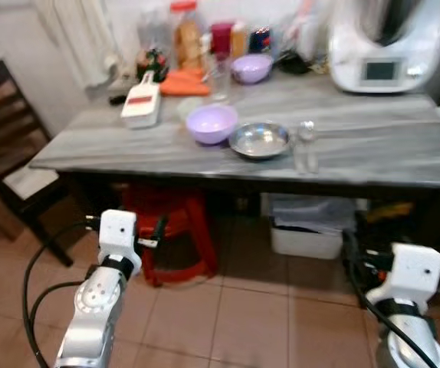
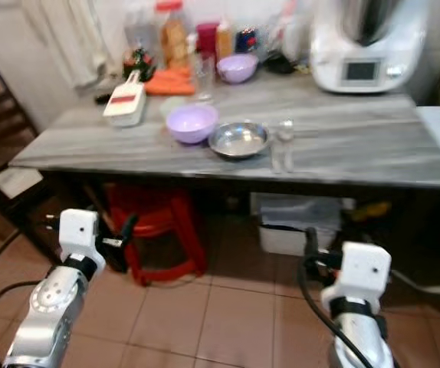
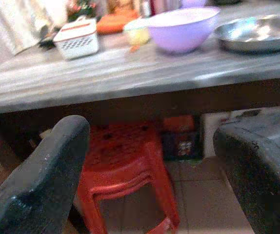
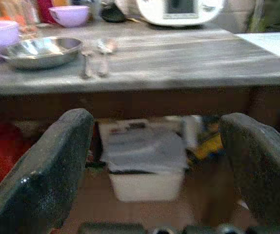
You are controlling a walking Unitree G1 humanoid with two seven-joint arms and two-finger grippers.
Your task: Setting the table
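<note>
Both grippers hang low, jaws spread and empty: left gripper (image 3: 150,161), right gripper (image 4: 154,165). On the grey bench (image 1: 373,149), frame centre, a steel bowl (image 1: 259,140) touches a lilac bowl (image 1: 211,123); blurred cutlery (image 1: 306,146) lies just beside.

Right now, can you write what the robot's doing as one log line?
stage: facing table | left gripper: open, low, empty | right gripper: open, low, empty | on table: purple bowl, steel dish, spoons

Two silver arms, each capped by a white boxy wrist block — black cables loop from both. Left tool (image 3: 150,170) and right tool (image 4: 154,175): thick matte-black fingers, scuffed and speckled — rounded tips.
</note>
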